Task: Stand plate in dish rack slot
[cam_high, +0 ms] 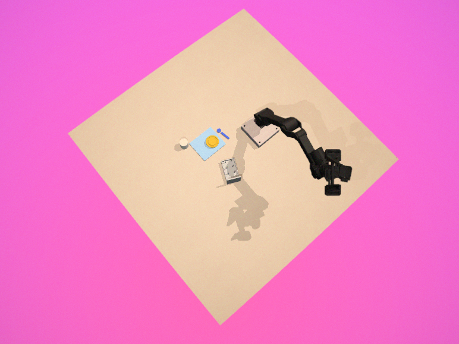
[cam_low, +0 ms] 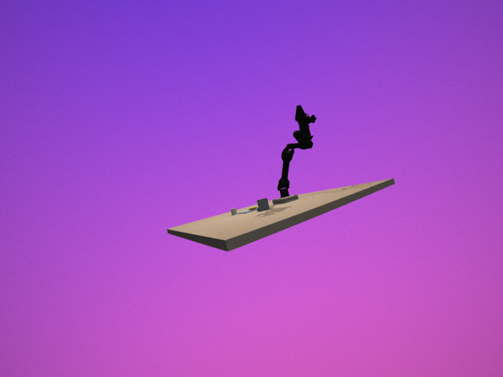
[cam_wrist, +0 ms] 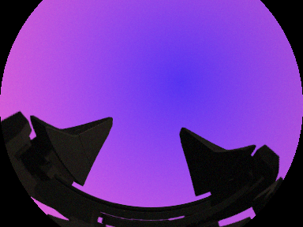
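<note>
The yellow plate [cam_high: 211, 141] lies flat on a light blue mat [cam_high: 197, 145] in the top view; only a thin sliver of it shows in the exterior view. The grey dish rack [cam_high: 230, 170] [cam_low: 262, 204] stands beside the mat, with small rails inside and a taller dark panel at one end. No plate stands in it. My gripper [cam_high: 332, 172] [cam_wrist: 147, 126] is open and empty. It is raised high above the table, pointing upward, far to the right of the plate and rack. The wrist view shows only two spread fingers against a plain background.
A white cup [cam_high: 184, 142] [cam_low: 234, 211] stands on the far side of the mat. A blue spoon [cam_high: 224, 135] lies at the mat's edge toward the arm's pale base plate [cam_high: 260, 137]. The tan table [cam_high: 153, 129] [cam_low: 209, 226] has open edges all round.
</note>
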Available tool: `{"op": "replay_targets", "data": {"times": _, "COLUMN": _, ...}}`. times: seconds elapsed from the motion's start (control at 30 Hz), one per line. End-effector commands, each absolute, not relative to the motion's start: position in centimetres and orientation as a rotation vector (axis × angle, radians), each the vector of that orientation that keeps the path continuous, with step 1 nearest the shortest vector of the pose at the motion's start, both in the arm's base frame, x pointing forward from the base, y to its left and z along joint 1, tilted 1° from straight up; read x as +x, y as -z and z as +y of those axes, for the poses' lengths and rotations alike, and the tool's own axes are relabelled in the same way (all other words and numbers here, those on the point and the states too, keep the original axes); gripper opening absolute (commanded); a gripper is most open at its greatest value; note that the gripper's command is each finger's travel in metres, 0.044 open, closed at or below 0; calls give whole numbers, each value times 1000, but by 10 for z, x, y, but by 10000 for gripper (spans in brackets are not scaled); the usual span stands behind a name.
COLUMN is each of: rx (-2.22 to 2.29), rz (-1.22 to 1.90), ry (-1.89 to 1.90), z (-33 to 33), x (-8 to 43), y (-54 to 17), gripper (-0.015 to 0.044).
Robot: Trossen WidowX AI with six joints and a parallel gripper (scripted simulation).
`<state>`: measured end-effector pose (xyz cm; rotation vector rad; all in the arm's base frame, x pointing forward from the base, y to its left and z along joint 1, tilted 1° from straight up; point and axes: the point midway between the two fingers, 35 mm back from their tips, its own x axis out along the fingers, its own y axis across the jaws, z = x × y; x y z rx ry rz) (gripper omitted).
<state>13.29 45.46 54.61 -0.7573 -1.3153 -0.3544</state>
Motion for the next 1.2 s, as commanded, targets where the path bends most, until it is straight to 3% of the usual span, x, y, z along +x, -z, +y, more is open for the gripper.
{"op": "replay_targets", "data": {"times": 0.0, "rx": -759, "rz": -1315, "ry": 354, "z": 455, "x": 133, "y": -546, "gripper": 400}}
{"op": "replay_targets", "data": {"times": 0.67, "rx": -997, "rz": -1208, "ry": 108, "z": 458, "x": 255, "y": -531, "gripper": 400}}
{"op": "replay_targets", "data": {"times": 1.17, "rx": -1181, "rz": -979, "ry": -83, "z": 426, "x": 355, "y": -496, "gripper": 400}}
